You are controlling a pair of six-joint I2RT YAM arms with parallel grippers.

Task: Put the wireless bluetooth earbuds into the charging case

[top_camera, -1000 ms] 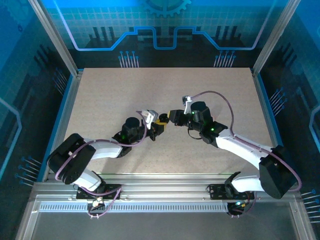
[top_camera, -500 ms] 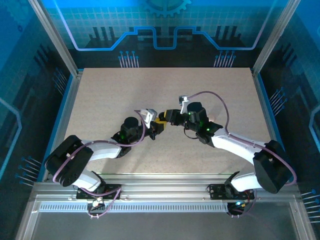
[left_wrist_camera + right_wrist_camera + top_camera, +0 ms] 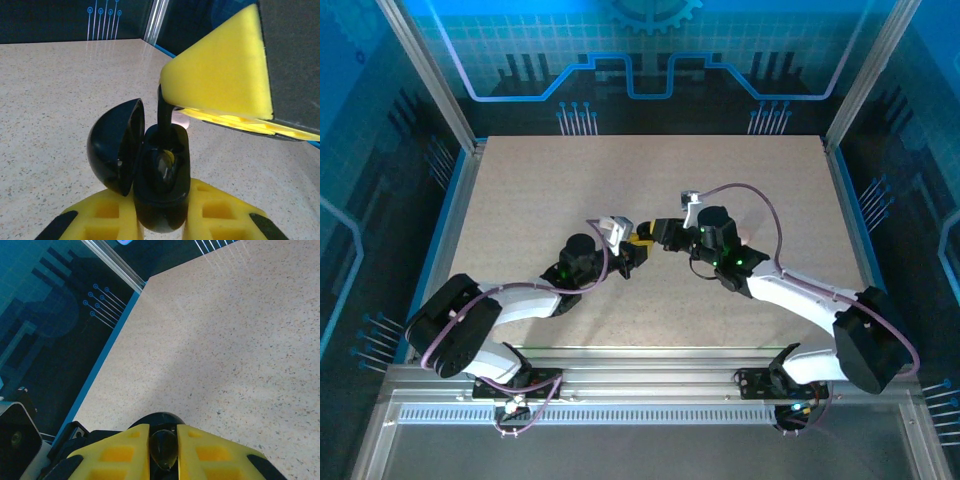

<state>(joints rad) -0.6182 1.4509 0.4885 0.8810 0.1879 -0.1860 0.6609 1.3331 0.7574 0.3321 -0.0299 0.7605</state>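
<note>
operator: change since a second ago?

me: my right arm has barely moved. in the top view its wrist sat in about the same place a second ago. the right end effector (image 3: 163, 450) is still drawn up close against my left end effector (image 3: 161, 222), and the two meet near the middle of the worktop (image 3: 520, 200). my left arm has barely shifted.

operator: what is each one holding?

me: left is clamped tight on the base of the charging case (image 3: 160, 190), a black clamshell held up off the worktop. its lid (image 3: 114, 147) hangs open to the left in the left wrist view. right is pinched narrow on a dark earbud (image 3: 164, 112), stem pointing down.

operator: where is that earbud relative to the case?

me: the stem end is down inside the open body, just past the rim. the upper part sits between my right fingers, above the case. i judge it started into its well but not seated.

operator: what does that mean for the task?

me: the approach looks done and this is the insertion itself. next i need a short straight push along the stem, then to let go with the right. if i'm off line, the stem could jam on the rim or the case could twist in my left grip.
</note>
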